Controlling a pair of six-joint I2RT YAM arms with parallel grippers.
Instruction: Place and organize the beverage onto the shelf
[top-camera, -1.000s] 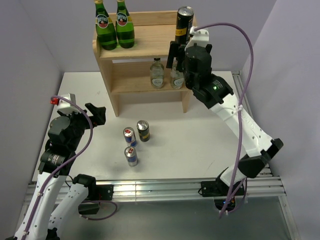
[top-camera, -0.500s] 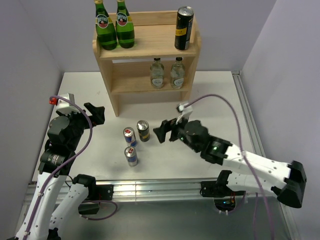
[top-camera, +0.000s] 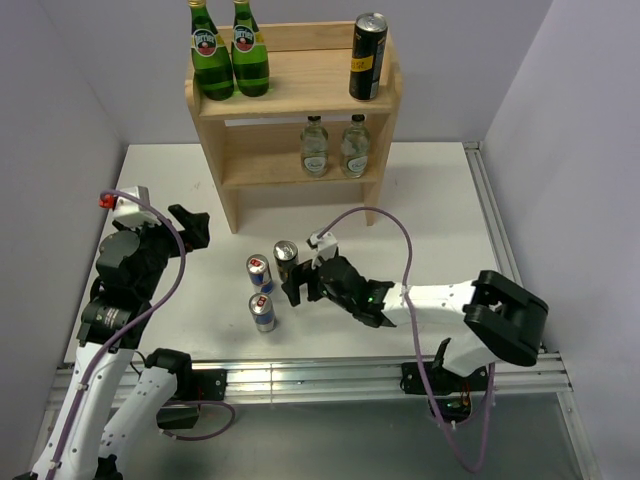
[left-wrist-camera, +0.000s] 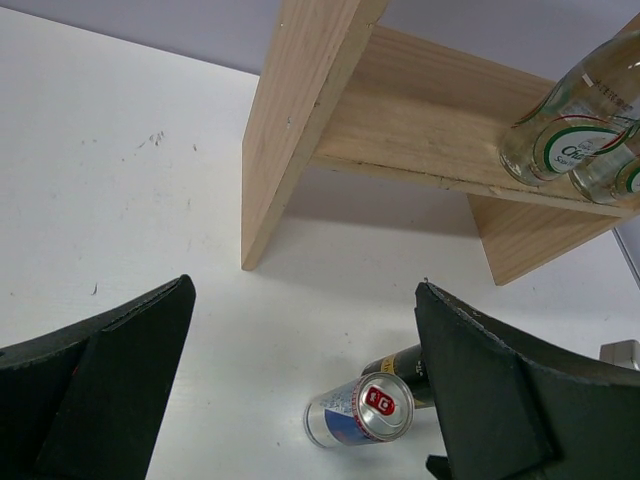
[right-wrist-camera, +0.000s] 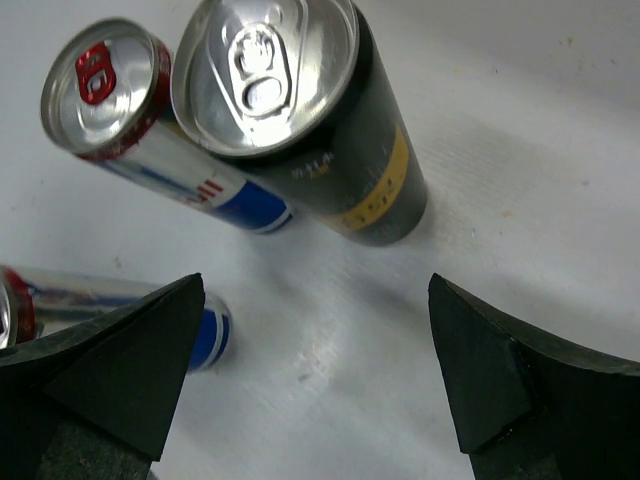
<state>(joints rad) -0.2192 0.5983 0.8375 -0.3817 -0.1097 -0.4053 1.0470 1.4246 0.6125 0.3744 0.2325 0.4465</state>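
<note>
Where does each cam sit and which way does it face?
Top external: above, behind the bases, looking down at the shelf, the table, left arm and right arm.
Left wrist: high, facing the shelf's lower tier; left gripper open, fingers at the bottom corners.
Right wrist: looking down onto the black-and-yellow can; right gripper open.
Shared: both wrist views show that can beside a slim blue-silver-red can.
</note>
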